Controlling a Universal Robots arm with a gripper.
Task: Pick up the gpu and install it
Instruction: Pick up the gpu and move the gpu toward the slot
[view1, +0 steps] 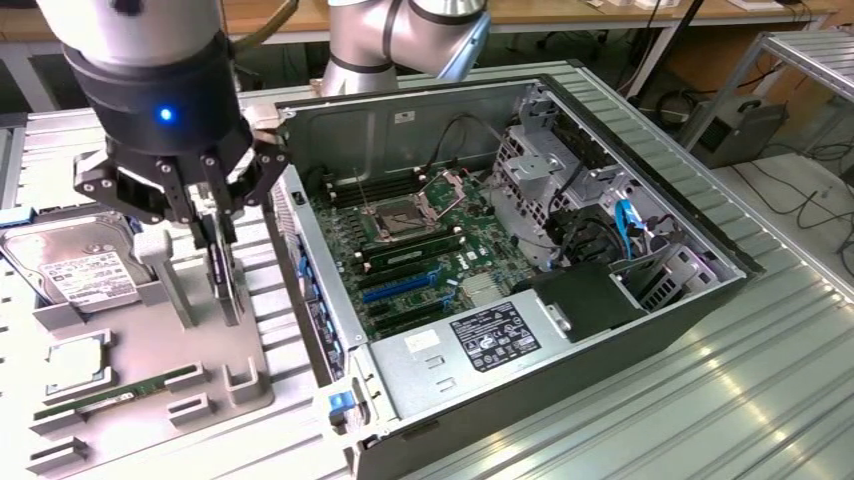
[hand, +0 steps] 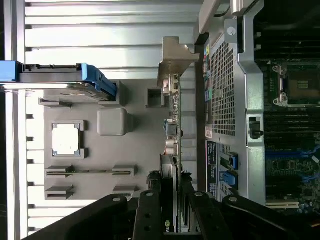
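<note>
One gpu (hand: 172, 130) in the air above grey tray (view1: 134, 345), long axis level beside case (view1: 601, 380), tool (view1: 214, 240) clamped on it

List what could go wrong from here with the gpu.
1. The gpu hangs above the grey holder, with the gripper holding it; it may tilt in the fingers.
2. The computer case stands close beside; the silver bracket may strike its wall.

Arm (view1: 150, 90): I see the wrist pointing straight down, at the exterior view's left.
Gripper (view1: 214, 240): fingers (hand: 150, 212) narrowed, pinching the gpu (view1: 227, 290) from both sides.
</note>
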